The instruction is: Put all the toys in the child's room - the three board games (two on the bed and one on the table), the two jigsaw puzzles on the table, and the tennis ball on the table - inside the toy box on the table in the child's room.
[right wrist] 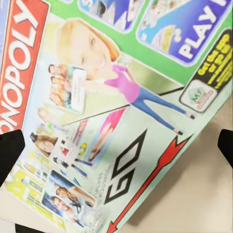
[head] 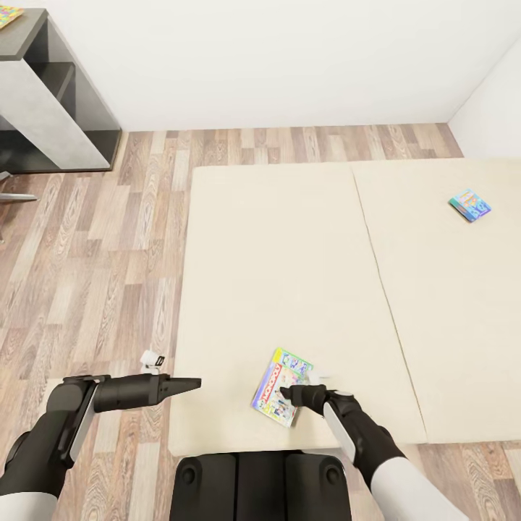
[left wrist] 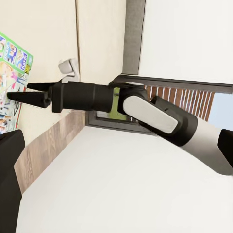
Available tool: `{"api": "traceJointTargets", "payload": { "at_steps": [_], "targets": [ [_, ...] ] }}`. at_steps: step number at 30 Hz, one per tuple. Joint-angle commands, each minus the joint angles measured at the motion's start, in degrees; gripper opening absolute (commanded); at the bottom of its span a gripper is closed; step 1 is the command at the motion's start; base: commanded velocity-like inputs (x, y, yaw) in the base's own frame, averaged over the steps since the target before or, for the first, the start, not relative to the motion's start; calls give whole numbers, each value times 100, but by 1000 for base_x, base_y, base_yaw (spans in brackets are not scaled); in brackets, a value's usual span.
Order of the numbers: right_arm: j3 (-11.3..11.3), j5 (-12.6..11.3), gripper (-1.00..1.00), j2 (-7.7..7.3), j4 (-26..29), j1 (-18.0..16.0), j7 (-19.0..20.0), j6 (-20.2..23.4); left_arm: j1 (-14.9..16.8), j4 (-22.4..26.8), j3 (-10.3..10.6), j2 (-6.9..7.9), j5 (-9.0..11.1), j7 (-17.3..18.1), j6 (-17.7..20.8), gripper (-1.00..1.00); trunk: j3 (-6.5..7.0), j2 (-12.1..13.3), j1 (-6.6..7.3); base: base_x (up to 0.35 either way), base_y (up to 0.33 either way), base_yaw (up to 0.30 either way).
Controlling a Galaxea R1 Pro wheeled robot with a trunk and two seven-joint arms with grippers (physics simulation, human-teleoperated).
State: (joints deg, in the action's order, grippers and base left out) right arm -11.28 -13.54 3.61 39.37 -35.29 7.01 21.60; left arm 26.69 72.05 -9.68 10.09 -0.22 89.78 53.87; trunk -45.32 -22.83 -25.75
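My left gripper (head: 189, 383) is parked off the bed's (head: 239, 217) near-left corner at about 7 o'clock in the head view, fingers wide open and holding nothing, I guess just to stay out of the way. My right gripper (head: 288, 394) is right down over the Monopoly box (head: 281, 386) at 6 o'clock near the mattress's front edge, fingers spread wide either side of the lid and not gripping it yet, so I'd say I'm lining up the pick. The other board game (head: 469, 205) lies way over at 2 o'clock for later.
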Motion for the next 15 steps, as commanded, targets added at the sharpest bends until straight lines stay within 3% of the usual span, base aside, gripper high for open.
{"api": "traceJointTargets", "payload": {
  "at_steps": [1, 15],
  "targets": [
    [9, -21, 100, 2, 2, -37, 2, 32, 2, 2, 1, 1, -4, 22, 58, 100, -6, -8, -3, 0, 0, 0],
    [35, -29, 100, 9, -57, -428, -174, 101, 3, 2, -8, 1, -3, 22, 54, 100, -6, -8, -3, 0, 0, 0]
  ]
}}
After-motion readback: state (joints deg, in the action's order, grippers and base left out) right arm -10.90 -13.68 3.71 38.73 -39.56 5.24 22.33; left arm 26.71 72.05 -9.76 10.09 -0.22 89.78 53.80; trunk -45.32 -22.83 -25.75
